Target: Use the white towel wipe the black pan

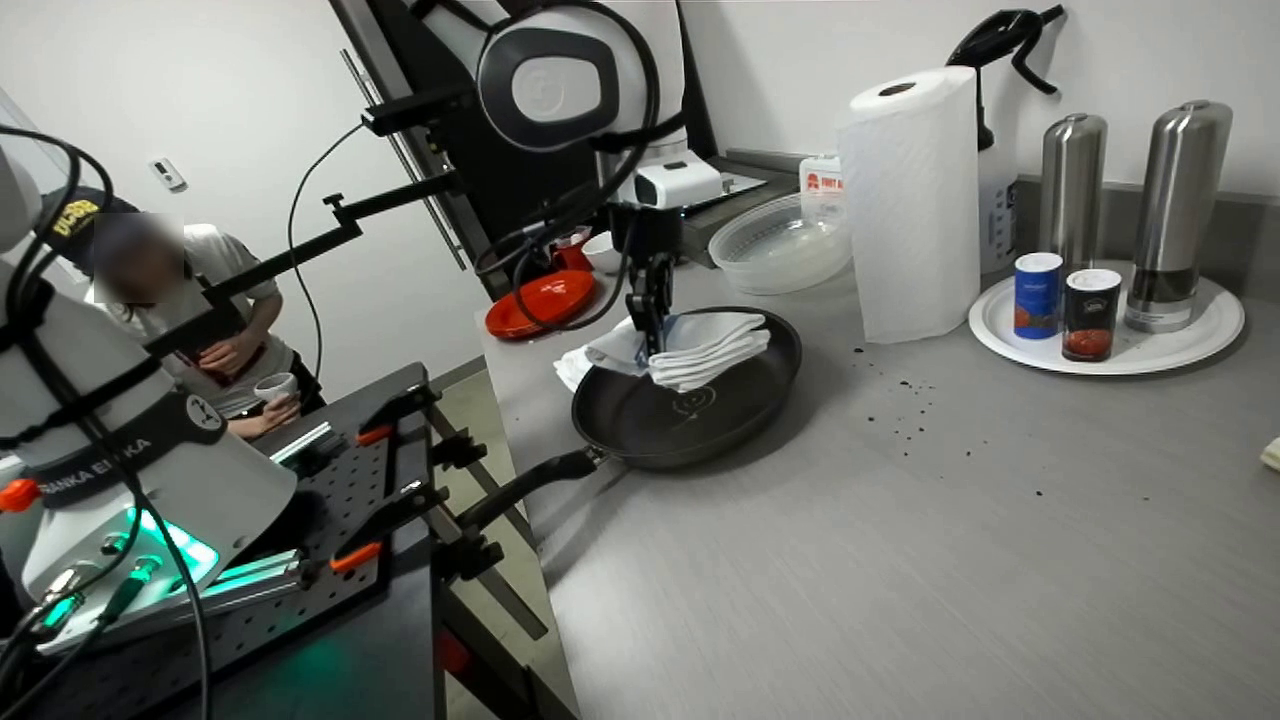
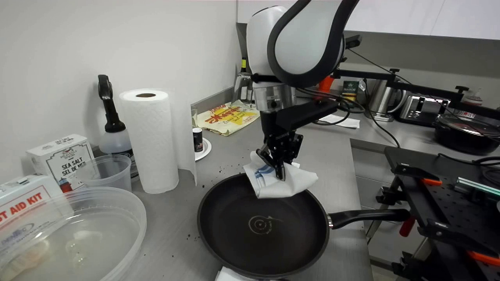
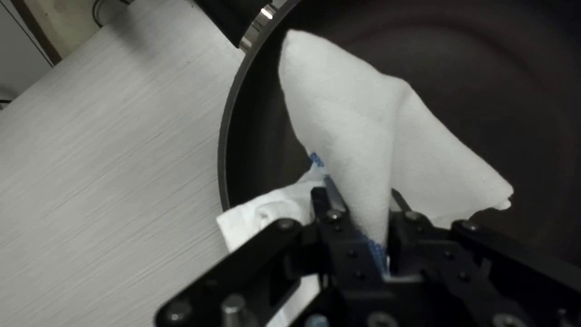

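At the far left in an exterior view stands the white base (image 1: pixel 150 470) of the arm (image 1: pixel 560 95), and behind it a person (image 1: pixel 225 265) in a black cap (image 1: pixel 85 222) holds a white cup (image 1: pixel 276 387). Next, a long black handle (image 1: pixel 530 488) sticks out past the edge of the bench (image 1: pixel 850 590), with a red plate (image 1: pixel 540 305) lying farther back. The handle belongs to the black pan (image 1: pixel 660 430), which sits on the bench. Over it the claw (image 1: pixel 652 345) points down, its fingers pinched tight on a fold of the white towel (image 1: pixel 715 352). The towel, with blue stripes (image 2: pixel 265 170), is spread over part of the pan, one corner reaching past the rim; how much of it touches, I cannot tell. Rightward come a clear plastic bowl (image 1: pixel 775 275), an upright roll of paper towels (image 1: pixel 912 210), dark crumbs (image 1: pixel 905 384) scattered on the bench, and a white plate (image 1: pixel 1217 308) carrying a blue tub (image 1: pixel 1037 300), a black shaker (image 1: pixel 1090 325) and two steel grinders (image 1: pixel 1180 190).
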Motion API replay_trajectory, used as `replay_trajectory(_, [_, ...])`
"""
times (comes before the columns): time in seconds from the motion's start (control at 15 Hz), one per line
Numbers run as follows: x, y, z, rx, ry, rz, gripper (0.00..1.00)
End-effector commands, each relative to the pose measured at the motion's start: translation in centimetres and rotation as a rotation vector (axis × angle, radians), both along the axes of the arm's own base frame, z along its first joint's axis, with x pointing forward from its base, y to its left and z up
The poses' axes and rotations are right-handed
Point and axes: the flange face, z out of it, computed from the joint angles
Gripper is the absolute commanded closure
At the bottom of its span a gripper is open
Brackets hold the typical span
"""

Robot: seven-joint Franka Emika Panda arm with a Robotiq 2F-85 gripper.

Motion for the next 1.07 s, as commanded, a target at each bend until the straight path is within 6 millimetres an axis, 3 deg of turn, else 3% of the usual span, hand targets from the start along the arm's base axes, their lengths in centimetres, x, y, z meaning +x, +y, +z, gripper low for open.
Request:
replay_trajectory(0.0, [0.0, 0.7, -2.1, -0.037, 0.010, -0.001, 0.95])
replay_trajectory(0.4, [-1.0, 1.9, -5.1, -0.125, 0.058, 0.022, 0.95])
replay_trajectory(0.73, [-0.9, 3.7, -5.9, -0.151, 0.070, 0.042, 0.95])
replay_trajectory(1.0, [-0.3, 3.0, -5.7, -0.198, 0.057, 0.048, 0.95])
